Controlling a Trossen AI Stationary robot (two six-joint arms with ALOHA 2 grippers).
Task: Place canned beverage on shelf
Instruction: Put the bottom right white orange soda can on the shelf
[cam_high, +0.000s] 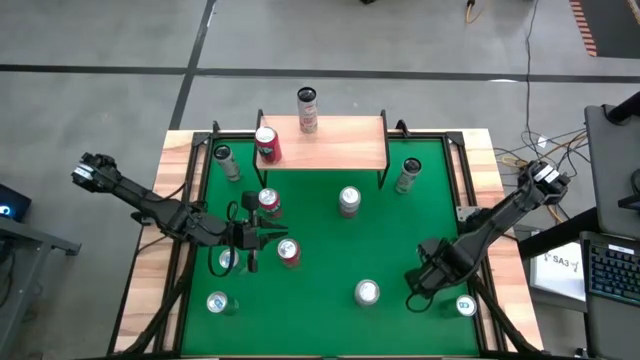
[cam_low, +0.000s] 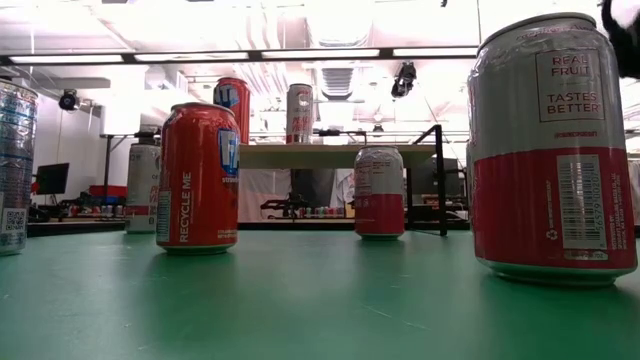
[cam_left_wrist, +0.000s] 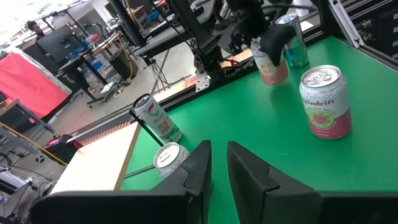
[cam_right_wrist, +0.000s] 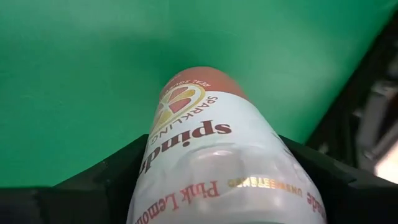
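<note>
Nearest, at 5 o'clock on the green table (cam_high: 400, 230): right gripper (cam_high: 425, 278), lowered over a pink-and-white can (cam_right_wrist: 205, 155). Can lodged inside the gripper, label filling the right wrist view, green surface beyond. Clamped, not merely straddled. Right arm slanting in from the 3 o'clock edge, elbow high, wrist bent down toward the table. Teal-topped can (cam_high: 466, 306) just beside it, at 4 o'clock of the gripper.

Farther in, at 8 o'clock on the table: left gripper (cam_high: 272, 237), raised and level, aimed toward 3 o'clock. Closed to a thin slit, nothing held. Left arm stretched long from beyond the 9 o'clock edge, nearly straight. Small red can (cam_high: 288, 252) close by, at 4 o'clock of the fingertips.

Farthest, at 12 o'clock: the shelf (cam_high: 340, 145), light wood top on black legs. Red can (cam_high: 267, 146) at its 9 o'clock end, tall pale can (cam_high: 307, 108) on its far edge. Rest of the top bare; gripper's can well apart from it.
</note>
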